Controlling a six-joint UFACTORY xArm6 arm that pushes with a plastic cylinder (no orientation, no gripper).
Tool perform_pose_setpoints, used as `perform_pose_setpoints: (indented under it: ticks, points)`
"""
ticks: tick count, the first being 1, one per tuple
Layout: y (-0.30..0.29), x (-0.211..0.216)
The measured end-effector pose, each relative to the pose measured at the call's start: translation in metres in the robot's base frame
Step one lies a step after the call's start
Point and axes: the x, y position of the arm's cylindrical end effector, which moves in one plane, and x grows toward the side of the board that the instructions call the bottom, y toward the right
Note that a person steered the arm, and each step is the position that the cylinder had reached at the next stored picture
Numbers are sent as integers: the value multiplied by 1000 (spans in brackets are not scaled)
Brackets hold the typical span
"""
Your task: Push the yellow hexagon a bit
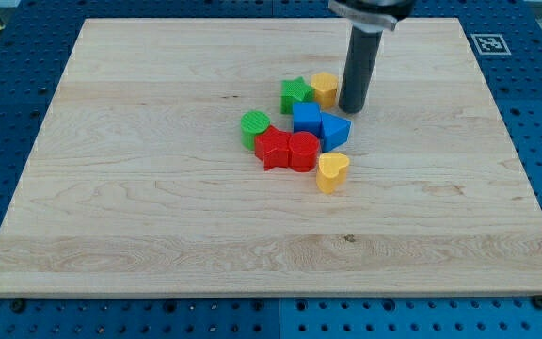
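Note:
The yellow hexagon (pixel 325 88) sits on the wooden board, above the middle of the view, at the top of a cluster of blocks. My tip (pixel 351 110) stands right next to the hexagon's right side, close enough that I cannot tell whether they touch. A green star block (pixel 295 94) touches the hexagon on its left. A blue cube (pixel 307 118) and a blue triangular block (pixel 335 131) lie just below the hexagon and the tip.
A green cylinder (pixel 254 126), a red star block (pixel 272 148), a red round block (pixel 302 151) and a yellow heart block (pixel 331 172) lie lower in the cluster. The board (pixel 139 188) ends on a blue perforated table.

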Motion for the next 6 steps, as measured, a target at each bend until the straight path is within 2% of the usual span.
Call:
perform_pose_setpoints:
  ticks: [1,2,3,5,6]
  points:
    - [0,-43]
    - [-1,-66]
    - [-3,-59]
    - [-55,-53]
    - [-55,-43]
